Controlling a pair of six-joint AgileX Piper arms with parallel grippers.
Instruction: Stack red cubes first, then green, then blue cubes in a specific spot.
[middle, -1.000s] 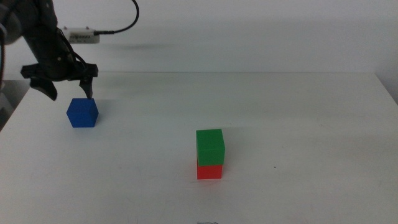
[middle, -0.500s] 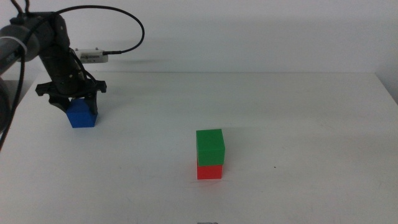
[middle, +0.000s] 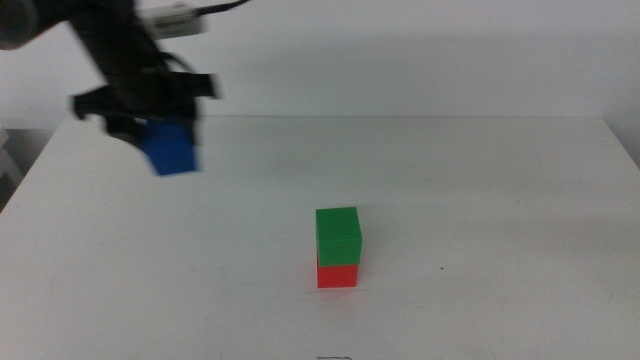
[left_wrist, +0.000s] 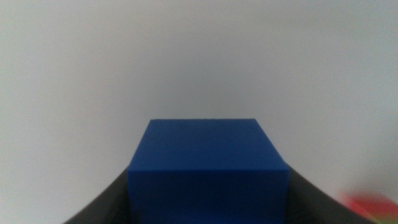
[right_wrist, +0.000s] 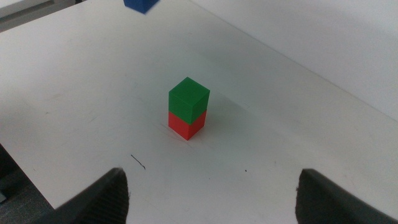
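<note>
Left gripper (middle: 160, 128) clamps blue cube (middle: 170, 149) aloft far-left, well apart from green (middle: 338, 236)-on-red cube (middle: 337, 274) stack mid-table; right gripper (right_wrist: 211, 193) waits w/ jaws spread; should center blue squarely over green, lower slow before letting go.

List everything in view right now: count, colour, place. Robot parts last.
red cube: 1, red, on the table right of centre, bottom of the stack
green cube: 1, green, sitting on top of the red cube
blue cube: 1, deep blue, lifted off the table at the far left, gripped by the left pincer
table: 1, white, under it all
cable: 1, black, above the left arm
left pincer: 1, dark, far left above the table, shut on the blue cube
right pincer: 1, dark, open, waiting off the near side, looking at the stack
</note>
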